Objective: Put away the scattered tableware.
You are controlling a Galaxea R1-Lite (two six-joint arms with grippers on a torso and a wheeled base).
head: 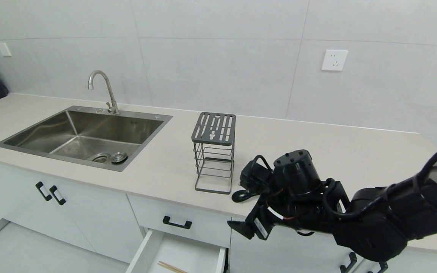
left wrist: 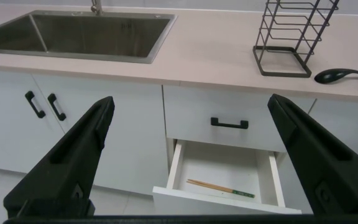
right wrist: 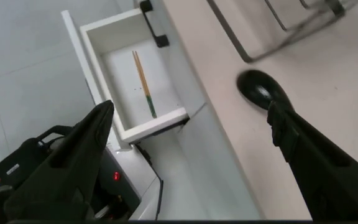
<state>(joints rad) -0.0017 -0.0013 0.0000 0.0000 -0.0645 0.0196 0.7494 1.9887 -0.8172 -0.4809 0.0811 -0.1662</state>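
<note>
Kitchen surface [head: 317, 151], tiled wall behind: black spoon [head: 241, 196] lies at the front edge, just beside the wire rack [head: 214, 151] | Left wrist: left gripper [left wrist: 190, 102], fingers apart, faces the open drawer [left wrist: 219, 200] holding chopsticks [left wrist: 219, 188] | Right wrist: right gripper [right wrist: 190, 109], fingers apart, hovers by the spoon; it should probably straddle the handle squarely before closing.

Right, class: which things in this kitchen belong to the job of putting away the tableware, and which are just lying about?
Part of the job:
black spoon on the counter
chopsticks, already in the drawer
open drawer

Just there:
sink
faucet
wire rack (probably not needed)
wall socket
</note>
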